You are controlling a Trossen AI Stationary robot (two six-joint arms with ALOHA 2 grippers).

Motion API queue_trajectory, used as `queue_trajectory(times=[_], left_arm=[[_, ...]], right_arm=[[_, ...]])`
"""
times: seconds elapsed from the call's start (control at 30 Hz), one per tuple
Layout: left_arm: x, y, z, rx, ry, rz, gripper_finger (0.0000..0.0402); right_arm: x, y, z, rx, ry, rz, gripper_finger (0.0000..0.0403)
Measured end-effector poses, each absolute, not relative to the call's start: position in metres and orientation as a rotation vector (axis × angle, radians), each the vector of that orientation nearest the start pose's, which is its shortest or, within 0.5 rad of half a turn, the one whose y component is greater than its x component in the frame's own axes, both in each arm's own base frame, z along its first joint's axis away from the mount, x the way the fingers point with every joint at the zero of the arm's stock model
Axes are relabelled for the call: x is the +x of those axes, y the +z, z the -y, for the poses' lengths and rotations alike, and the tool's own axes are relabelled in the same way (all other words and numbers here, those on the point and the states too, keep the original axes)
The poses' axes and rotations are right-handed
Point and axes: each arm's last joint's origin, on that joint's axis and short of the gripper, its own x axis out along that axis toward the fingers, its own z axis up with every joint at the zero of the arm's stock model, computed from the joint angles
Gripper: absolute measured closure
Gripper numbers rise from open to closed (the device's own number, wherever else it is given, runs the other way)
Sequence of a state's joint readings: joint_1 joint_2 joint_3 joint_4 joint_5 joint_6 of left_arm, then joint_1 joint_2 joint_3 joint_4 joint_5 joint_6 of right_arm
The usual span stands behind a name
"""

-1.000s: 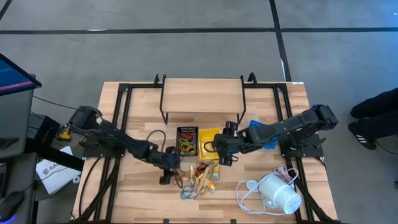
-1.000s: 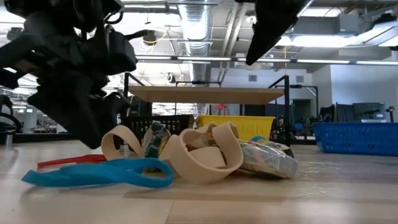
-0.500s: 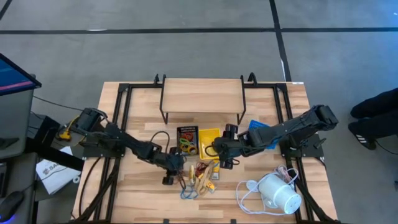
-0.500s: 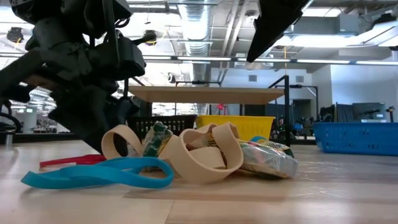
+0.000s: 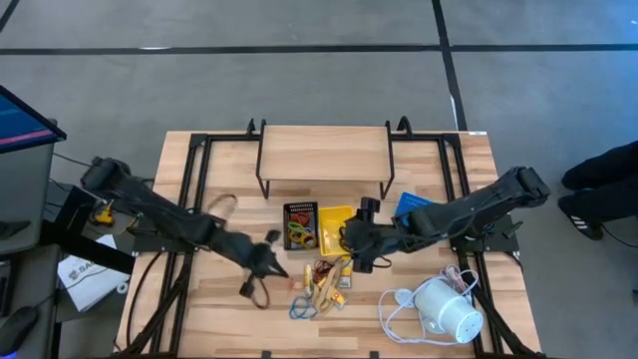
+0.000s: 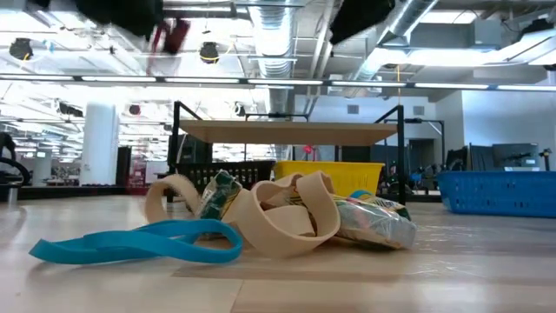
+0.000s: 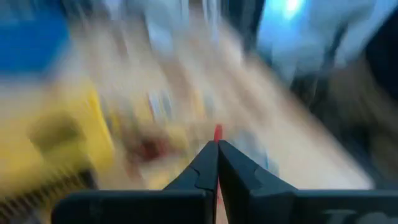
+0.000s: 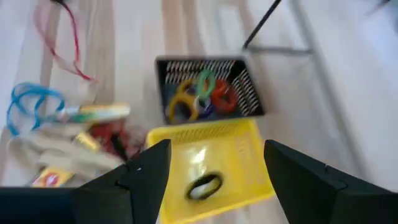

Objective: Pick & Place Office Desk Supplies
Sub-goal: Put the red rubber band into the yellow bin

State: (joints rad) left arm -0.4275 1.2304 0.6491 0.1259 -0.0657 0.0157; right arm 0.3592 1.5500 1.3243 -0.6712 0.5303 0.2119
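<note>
Here the left tool [image 7: 217, 163] was seen pressed shut on a thin red band [image 7: 217, 132]; a bit of red stuck out past the tips in the left wrist view. In the high view the left tool [image 5: 265, 261] was found lifted off the desk [image 5: 224, 309], just left of the pile of supplies [image 5: 321, 281]. In the low view the red band [image 6: 170, 36] was seen up high, hanging near the top, well above the wood.

The right tool [image 8: 205, 163] was held apart, w/ nothing between the fingers. It was kept over the yellow tray [image 8: 214, 163], which had a small dark ring in it. In the high view the right tool [image 5: 361, 247] was seen at the right edge of the yellow tray [image 5: 337, 219].

The black mesh tray [image 5: 300, 225] was seen holding bands already: green, orange, yellow, shown clearly in the right wrist view [image 8: 202, 94]. This tray lay up and to the right of the left tool, nearby, btwn the left tool and the shelf frame. So the next move is judged to be a short carry that way. The left arm was nearer to that tray, and it had the band.

The blue band [image 6: 139, 243] and tan loops [image 6: 282, 217] were left on the desk in the pile. How the red band hung could not be told; it may swing and catch on the tray wall.
</note>
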Motion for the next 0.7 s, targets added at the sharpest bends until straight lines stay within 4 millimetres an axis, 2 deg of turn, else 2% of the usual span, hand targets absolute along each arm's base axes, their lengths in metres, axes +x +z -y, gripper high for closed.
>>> queue_trajectory(times=[0.13,0.23,0.37,0.6,0.7], left_arm=[[0.226,0.27,0.086,0.183,-0.281,-0.151,0.0401],[0.224,0.287,0.064,0.218,-0.183,-0.05,0.0401],[0.235,0.289,0.044,0.206,-0.113,0.008,0.0401],[0.269,0.278,0.036,0.202,-0.148,0.162,0.0401],[0.282,0.281,0.036,0.2,-0.199,0.208,0.0401]], right_arm=[[0.31,0.312,-0.1,-0.219,-0.225,-0.69,0.0148],[0.31,0.321,-0.1,-0.231,-0.206,-0.626,0.0148],[0.311,0.335,-0.101,-0.22,-0.169,-0.527,0.0148],[0.316,0.338,-0.098,-0.243,-0.161,-0.493,0.0148],[0.318,0.336,-0.093,-0.243,-0.175,-0.506,0.0148]])
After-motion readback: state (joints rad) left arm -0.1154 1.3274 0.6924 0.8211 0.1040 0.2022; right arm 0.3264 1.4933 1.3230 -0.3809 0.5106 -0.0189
